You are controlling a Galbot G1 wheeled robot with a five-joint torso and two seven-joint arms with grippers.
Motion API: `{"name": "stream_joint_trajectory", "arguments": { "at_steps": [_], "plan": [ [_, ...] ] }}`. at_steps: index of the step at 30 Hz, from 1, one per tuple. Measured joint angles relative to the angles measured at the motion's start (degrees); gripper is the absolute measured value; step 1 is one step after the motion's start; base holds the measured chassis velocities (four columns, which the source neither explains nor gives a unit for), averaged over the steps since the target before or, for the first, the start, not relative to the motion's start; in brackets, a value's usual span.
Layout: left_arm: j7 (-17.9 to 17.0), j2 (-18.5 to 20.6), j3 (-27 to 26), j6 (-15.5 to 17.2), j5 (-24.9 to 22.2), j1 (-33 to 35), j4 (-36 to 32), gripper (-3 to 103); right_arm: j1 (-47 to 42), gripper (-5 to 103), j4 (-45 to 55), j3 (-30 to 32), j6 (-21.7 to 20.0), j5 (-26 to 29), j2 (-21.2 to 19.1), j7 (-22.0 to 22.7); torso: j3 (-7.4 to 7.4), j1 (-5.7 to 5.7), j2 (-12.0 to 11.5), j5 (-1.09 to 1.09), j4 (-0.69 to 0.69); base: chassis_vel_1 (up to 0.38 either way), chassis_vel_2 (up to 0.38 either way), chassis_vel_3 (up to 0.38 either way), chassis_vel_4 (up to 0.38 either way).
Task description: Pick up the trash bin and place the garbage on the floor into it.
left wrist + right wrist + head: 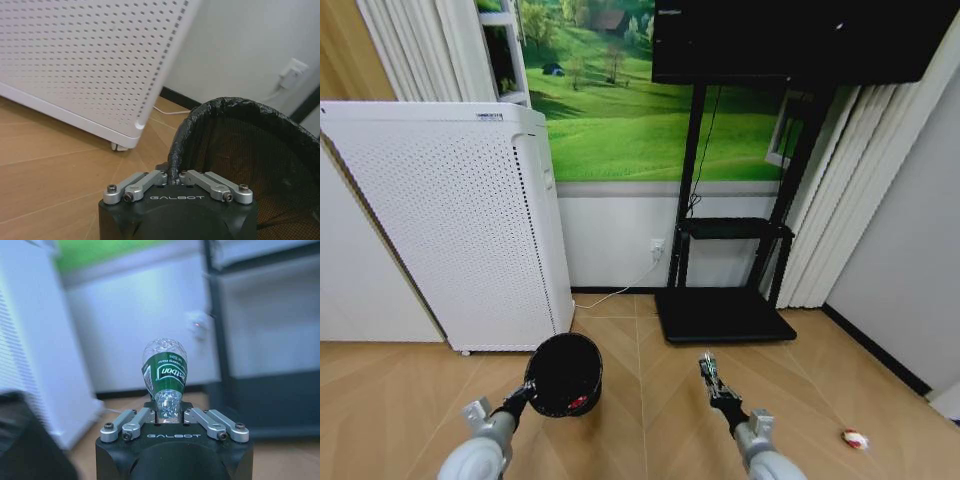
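We note L gripper (175, 181) jaws pinching rim of trash bin (564, 374), held off the floor, near-left. R gripper (170, 416) jaws clamped on bottle (165, 371), long axis pointing away from gripper. Bin lies left of bottle; white-red scrap (854, 438) on floor far right, R arm nearer.

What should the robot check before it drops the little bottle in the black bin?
1. Left gripper has the trash bin: ok, shut on the rim.
2. Right gripper has the bottle: ok, clamped near the neck, bottle sticking out past the fingers.
3. Bottle over the bin's mouth: not ok, in the head view it sits off to the bin's right, apart from it.
4. Bin mouth open: ok, something red already lies inside.
5. Floor cleaned: not ok, a white-and-red scrap lies far right.
6. Bin held level: cannot tell.
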Motion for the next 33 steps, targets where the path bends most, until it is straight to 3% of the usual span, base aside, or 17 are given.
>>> {"name": "stream_joint_trajectory", "arguments": {
  "at_steps": [2, 3, 5, 7, 8, 12, 19, 24, 27, 33],
  "plan": [
    [0.51, 0.45, 0.25, 0.18, 0.25, -0.1, 0.09, 3, -0.24, 20, 0.7, -0.67, 1.15, -0.79, -0.59, -0.96, 0.0, 0.0, 0.0, 0.01, 0.01, 0.0, 0.0, 0.0, 0.0],
    [2.83, 2.35, 1.14, 0.89, 1.2, -0.2, 0.14, 3, -0.38, 20, 1.5, -2.42, 5.34, -4.29, -2.18, -5.5, 0.0, 0.0, 0.0, 0.05, 0.05, 0.0, 0.0, 0.0, 0.0],
    [4.22, 3.18, 1.59, 1.29, 1.68, -0.37, 0.14, 3, -0.41, 20, 1.63, -2.89, 7.15, -6.15, -2.65, -8.03, 0.0, 0.0, 0.0, 0.05, 0.05, 0.0, 0.0, 0.0, 0.0],
    [8.03, 4.93, 3.43, 2.25, 2.63, -1.88, 0.59, 3, -0.74, 20, 1.93, -3.66, 11.1, -10.2, -3.41, -13.72, 0.0, 0.0, 0.0, 0.05, 0.07, 0.0, 0.0, 0.0, 0.0],
    [8.03, 4.93, 3.43, 2.25, 2.63, -1.88, 0.59, 3, -0.74, 20, 1.93, -3.66, 11.1, -10.2, -3.41, -13.72, 0.0, 0.0, 0.0, 0.05, 0.07, 0.0, 0.0, 0.0, 0.0],
    [17.26, 7.32, 9.58, 2.78, 4.04, -6.63, 2.95, 3, -1.65, 20, 2.1, -4.46, 14.38, -12.62, -4.07, -18.63, 0.0, 0.0, 0.0, 0.03, 0.03, 0.0, 0.0, 0.0, 0.0],
    [24.57, 8.34, 17.32, 1.97, 4.49, -13.21, 5.63, 3, 0.13, 20, 0.04, -6.04, 15.75, -13.6, -4.26, -21.24, 0.0, 0.0, 0.0, 0.04, 0.04, 0.0, 0.0, 0.0, 0.0],
    [26.11, 7.89, 20.88, 1.04, 4.5, -15.85, 7.13, 3, 0.74, 20, -1.21, -6.47, 16.72, -15.21, -4.2, -22.21, 0.0, 0.0, 0.0, 0.05, 0.04, 0.0, 0.0, 0.0, 0.0],
    [27.41, 6.6, 23.3, 0.35, 4.5, -17.29, 8.25, 3, 0.93, 20, -2.5, -6.45, 18.45, -18.96, -4.0, -23.98, 0.0, 0.0, 0.0, 0.05, 0.04, 0.0, 0.0, 0.0, 0.0],
    [27.59, 4.99, 26.09, -0.21, 5.44, -19.05, 10.36, 3, 0.53, 20, -1.48, -6.46, 18.93, -18.86, -4.06, -25.82, 0.0, 0.0, 0.0, 0.04, 0.04, 0.0, 0.0, 0.0, 0.0]
  ]
}}
